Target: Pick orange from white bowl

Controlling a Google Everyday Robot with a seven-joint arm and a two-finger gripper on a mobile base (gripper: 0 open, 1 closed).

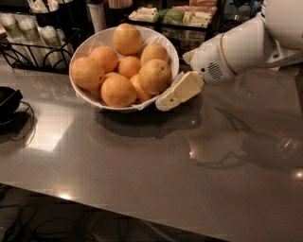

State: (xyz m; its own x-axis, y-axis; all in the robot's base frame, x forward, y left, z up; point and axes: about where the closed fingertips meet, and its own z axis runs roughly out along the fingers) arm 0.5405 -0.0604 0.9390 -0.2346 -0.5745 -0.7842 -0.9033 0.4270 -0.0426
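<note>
The white bowl (90, 45) stands on the grey counter and is filled with several orange fruits. The orange (155, 75), large, yellowish and dimpled, lies at the bowl's right side against the rim. My gripper (170, 92), cream-coloured on the end of a white arm (246, 47), comes in from the right. It sits at the bowl's right rim, right beside the orange. Smaller, deeper-orange fruits (118, 90) lie to the orange's left.
A black wire rack with cups (28, 42) stands at the back left. A black object with a cable (9, 101) lies at the left edge. Packets in trays (175, 14) line the back. The grey counter (156, 165) stretches toward the front.
</note>
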